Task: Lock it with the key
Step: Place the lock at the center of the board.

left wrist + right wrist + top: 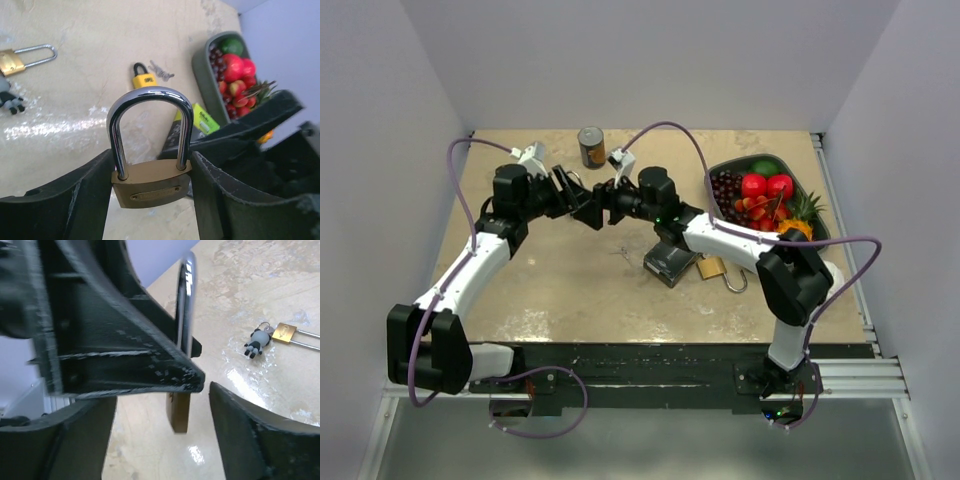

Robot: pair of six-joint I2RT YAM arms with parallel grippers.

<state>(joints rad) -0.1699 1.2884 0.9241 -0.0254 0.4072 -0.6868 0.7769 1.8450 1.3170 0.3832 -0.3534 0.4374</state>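
- The left pincer (151, 161) is pinching the brass body of a padlock (150, 184) from both sides. It is holding the padlock upright above the middle of the bench (555, 290).
- The right pincer (165, 407) is standing spread, its black fingers flanking the padlock's narrow side without touching it. The two pincers are crowding tip to tip, leaving little room between them.
- Open bench is lying in front of the arms. Pale walls are closing in the left, far and right edges.
- The padlock is showing a smooth chrome arch, both legs meeting a brushed brass block with a small raised plate.
- A can (591, 146) is standing near the far edge, and a dark tray (201, 75) of fruit is sitting at the right edge.
- A second brass padlock (284, 332) with a long thin loop is lying flat beside a panda charm (256, 342). The right wrist view is cutting off its loop.
- A small yellow padlock (144, 80) and silvery keys (161, 70) are lying just beside each other on the bench.
- A dark box (670, 262) is sitting near them, half hiding behind a finger in the left wrist view.
- From above, the arms are making the held padlock hard to make out.
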